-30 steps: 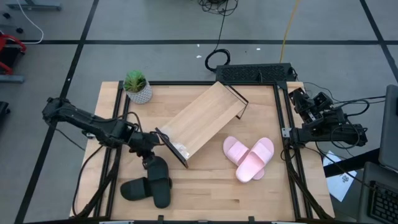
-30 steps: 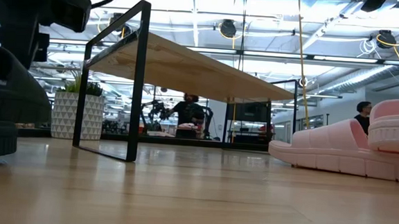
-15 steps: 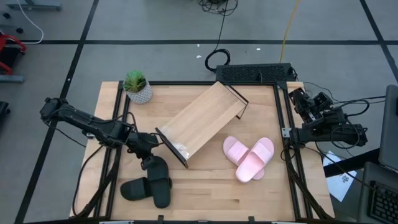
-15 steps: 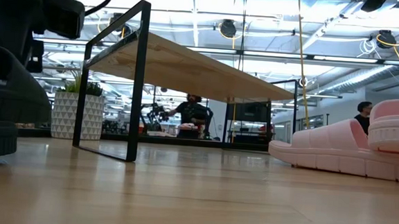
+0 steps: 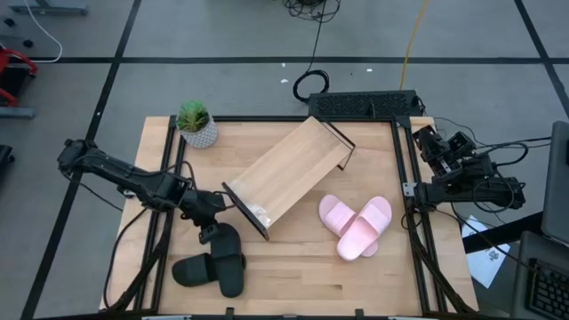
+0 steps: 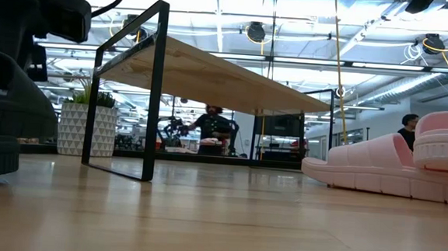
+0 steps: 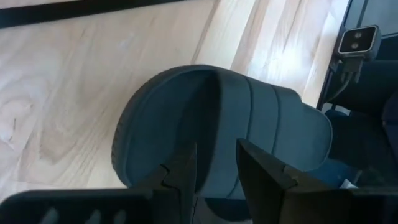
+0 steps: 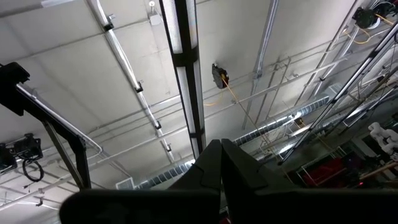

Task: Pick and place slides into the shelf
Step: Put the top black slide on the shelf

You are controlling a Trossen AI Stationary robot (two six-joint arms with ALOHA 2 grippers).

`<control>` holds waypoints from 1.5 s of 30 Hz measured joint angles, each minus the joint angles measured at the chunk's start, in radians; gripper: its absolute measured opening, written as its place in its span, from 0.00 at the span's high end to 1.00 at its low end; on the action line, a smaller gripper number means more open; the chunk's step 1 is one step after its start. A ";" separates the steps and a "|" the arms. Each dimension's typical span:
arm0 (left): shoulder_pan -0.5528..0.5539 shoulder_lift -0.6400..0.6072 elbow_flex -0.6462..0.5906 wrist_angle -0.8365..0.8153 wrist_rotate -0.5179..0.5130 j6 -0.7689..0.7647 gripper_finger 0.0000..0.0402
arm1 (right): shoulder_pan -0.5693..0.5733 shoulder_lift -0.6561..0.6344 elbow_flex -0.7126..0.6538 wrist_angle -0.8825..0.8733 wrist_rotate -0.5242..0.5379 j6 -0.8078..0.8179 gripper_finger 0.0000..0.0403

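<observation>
Two black slides lie at the table's near left, one [image 5: 228,256] leaning on the other [image 5: 193,271]. My left gripper [image 5: 212,233] hangs over the far end of the first slide [image 7: 211,124], fingers open, slanting down, one over the footbed and one over the strap. The pink pair [image 5: 356,226] rests crossed right of centre, sole down. The long wooden shelf [image 5: 289,173] stands diagonally in the table's middle, its dark-framed open end [image 6: 125,88] toward the black slides. My right gripper [image 8: 221,155] is shut, pointing up at the table's right edge [image 5: 428,140]. My left gripper has its fingers [image 7: 184,173] on either side of the strap's edge [image 7: 217,134] of the black slide, coming from above at a slant. I cannot tell whether they touch it. The slide lies on the table and on its mate.
A small potted plant [image 5: 196,123] stands at the far left corner. A dark box [image 5: 363,104] sits along the far edge. Bare tabletop lies between the shelf's open end and the black slides. People show in the room behind [image 6: 212,125].
My left gripper has sunk a little toward the black slide and tipped slightly, then kept still. The slides and the shelf have stayed where they were.
</observation>
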 joint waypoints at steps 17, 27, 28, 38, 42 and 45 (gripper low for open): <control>-0.003 0.040 0.000 0.051 0.000 0.000 0.72 | 0.000 0.000 0.000 0.000 -0.002 0.000 1.00; -0.008 0.107 0.000 0.071 0.030 0.026 0.72 | 0.000 0.000 0.000 0.000 -0.001 0.000 1.00; -0.008 0.111 0.000 0.071 0.041 0.027 0.72 | 0.000 0.000 0.000 0.000 -0.001 0.000 1.00; -0.007 0.126 0.000 0.073 0.113 0.050 0.72 | 0.000 0.000 0.000 0.000 0.000 0.002 1.00; 0.001 0.126 0.000 0.072 0.152 0.079 0.72 | 0.000 0.000 0.000 0.000 0.000 0.003 1.00; 0.019 0.126 0.000 0.071 0.174 0.108 0.72 | 0.000 0.000 0.000 0.000 0.000 0.003 1.00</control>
